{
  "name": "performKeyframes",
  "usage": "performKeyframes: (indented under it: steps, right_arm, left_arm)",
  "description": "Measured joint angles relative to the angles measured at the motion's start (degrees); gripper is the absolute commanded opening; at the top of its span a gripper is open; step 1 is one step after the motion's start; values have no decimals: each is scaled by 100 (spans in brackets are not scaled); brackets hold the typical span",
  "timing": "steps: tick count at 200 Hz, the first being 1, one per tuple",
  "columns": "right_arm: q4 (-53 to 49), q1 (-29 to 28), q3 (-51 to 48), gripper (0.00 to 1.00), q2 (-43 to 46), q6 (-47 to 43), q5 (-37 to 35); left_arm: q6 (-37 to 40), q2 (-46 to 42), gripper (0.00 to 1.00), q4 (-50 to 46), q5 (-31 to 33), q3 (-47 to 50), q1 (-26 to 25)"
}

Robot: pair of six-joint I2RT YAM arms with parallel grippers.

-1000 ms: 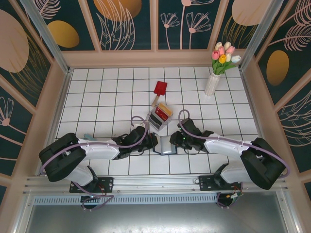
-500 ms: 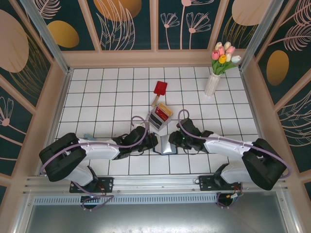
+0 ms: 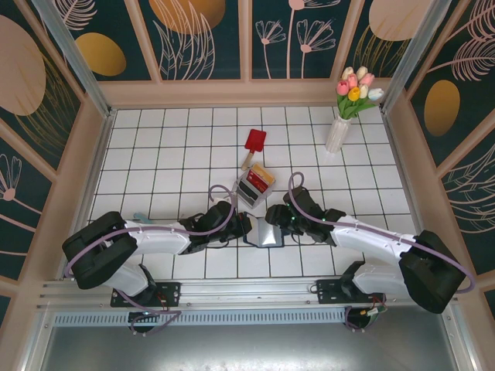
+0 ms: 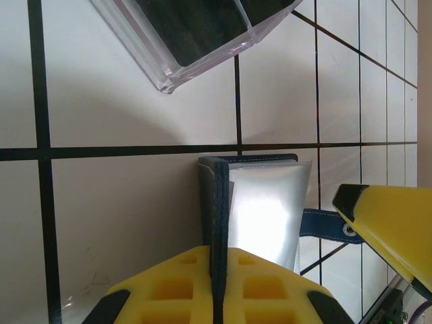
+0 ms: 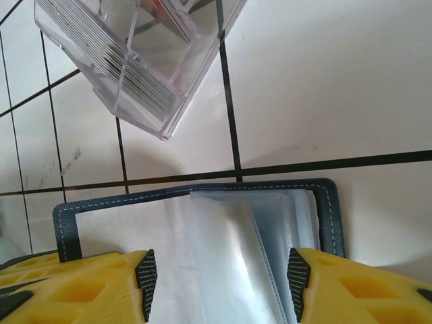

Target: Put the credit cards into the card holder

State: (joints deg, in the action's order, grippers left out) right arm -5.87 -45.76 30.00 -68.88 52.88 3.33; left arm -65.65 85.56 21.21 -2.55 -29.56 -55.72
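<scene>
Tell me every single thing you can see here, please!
table: one, white tiles with dark lines, fills the floor of the booth
card holder: one, dark navy, lying open at the near middle
clear box: one, see-through, just behind the card holder
credit cards: a few, red and yellow-orange, inside the clear box
spatula: one, red with wooden handle, behind the clear box
vase: one, white, far right
tulips: a bunch, pink, yellow, white, in the vase
left gripper: one, yellow fingers, at the card holder's left edge
right gripper: one, yellow fingers apart, at its right side
</scene>
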Motion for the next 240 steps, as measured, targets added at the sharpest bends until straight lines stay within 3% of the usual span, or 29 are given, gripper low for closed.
performKeyframes:
  steps: [56,111,179,240]
  right_arm:
    - [57,0,0,57,-706,-2,166]
    - [297,-13,7,47,-848,-151,420]
    - [612,-37,7,55,-656,-149,1038]
    - [968,-55,68,55,-728,-149,1443]
  left_arm:
    - [0,0,0,0,0,0,0]
    - [0,7,0,0,2,0,0]
    - [0,87,0,9,4,101,0]
    - [0,98,0,186,2,216,0]
